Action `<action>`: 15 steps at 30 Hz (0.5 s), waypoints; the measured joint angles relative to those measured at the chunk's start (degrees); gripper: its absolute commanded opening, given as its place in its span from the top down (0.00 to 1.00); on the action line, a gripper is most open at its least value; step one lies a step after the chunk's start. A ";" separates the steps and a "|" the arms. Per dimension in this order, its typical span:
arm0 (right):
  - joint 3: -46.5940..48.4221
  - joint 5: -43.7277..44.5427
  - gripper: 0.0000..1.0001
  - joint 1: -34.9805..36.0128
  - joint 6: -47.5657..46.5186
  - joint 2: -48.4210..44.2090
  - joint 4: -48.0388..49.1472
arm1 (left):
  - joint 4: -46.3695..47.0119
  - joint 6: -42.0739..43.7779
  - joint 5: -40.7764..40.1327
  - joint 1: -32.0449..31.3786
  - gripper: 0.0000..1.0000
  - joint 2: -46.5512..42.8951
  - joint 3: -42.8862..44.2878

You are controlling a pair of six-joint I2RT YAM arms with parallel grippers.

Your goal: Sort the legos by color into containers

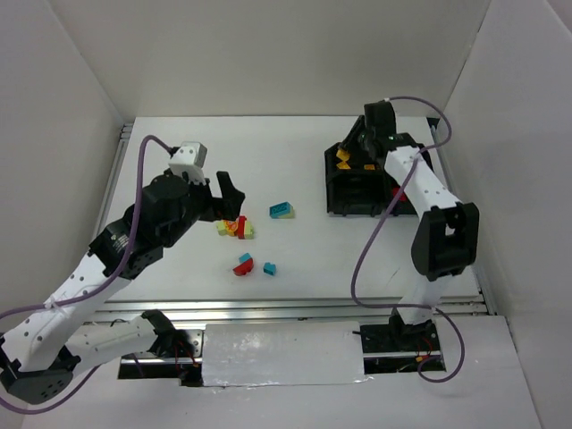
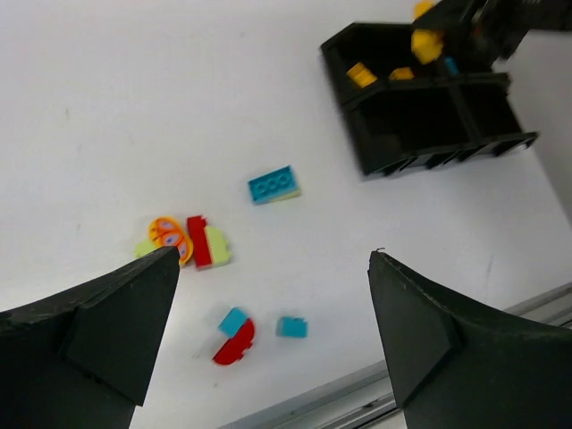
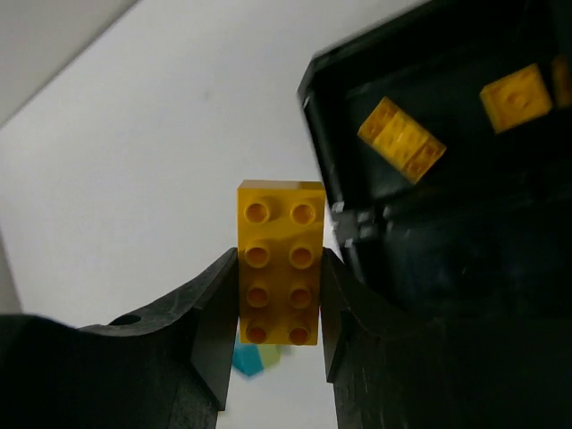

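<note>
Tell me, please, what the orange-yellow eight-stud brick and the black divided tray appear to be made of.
Orange-yellow eight-stud brick: likely hard moulded plastic, smooth with a slight sheen, with crisp studs and edges.
Black divided tray: probably thin moulded plastic, semi-matte, with thin uniform walls.

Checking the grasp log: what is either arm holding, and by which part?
Right gripper: orange-yellow brick, jaws on its long sides, lower half. Left gripper: open, empty.

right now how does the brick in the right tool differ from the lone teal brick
The held brick is orange-yellow, the teal brick blue-green. The held brick is clamped in the right tool; the teal brick lies loose on the table. Both are studded rectangles.
</note>
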 measured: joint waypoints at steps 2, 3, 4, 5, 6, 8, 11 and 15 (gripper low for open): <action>7.45 4.59 0.99 -1.22 -0.11 5.11 -3.34 | -2.14 1.09 -1.05 0.07 0.00 -1.97 -2.25; 11.04 6.49 0.99 -1.88 -0.11 7.74 -5.09 | -3.21 1.53 -1.33 0.11 0.01 -2.84 -3.39; 13.81 7.93 0.99 -2.47 -0.15 9.88 -6.40 | -4.09 2.27 -1.40 0.20 0.00 -3.58 -4.35; 16.06 8.98 0.99 -3.06 -0.17 11.76 -7.52 | -4.79 2.73 -1.40 0.22 0.00 -4.22 -5.29; 17.75 9.77 0.99 -3.52 -0.20 13.38 -8.46 | -5.33 3.52 -1.38 0.22 0.01 -4.87 -6.23; 19.58 11.17 0.99 -4.42 -0.37 16.04 -9.97 | -5.66 4.28 -1.40 0.22 0.00 -6.54 -8.68; 19.61 12.94 0.97 -5.40 -0.42 18.08 -12.63 | -6.19 5.42 -1.81 0.28 0.00 -9.75 -12.39; 19.47 13.77 0.88 -5.70 -1.25 18.47 -13.31 | -6.21 5.75 -2.34 0.37 0.01 -11.56 -13.90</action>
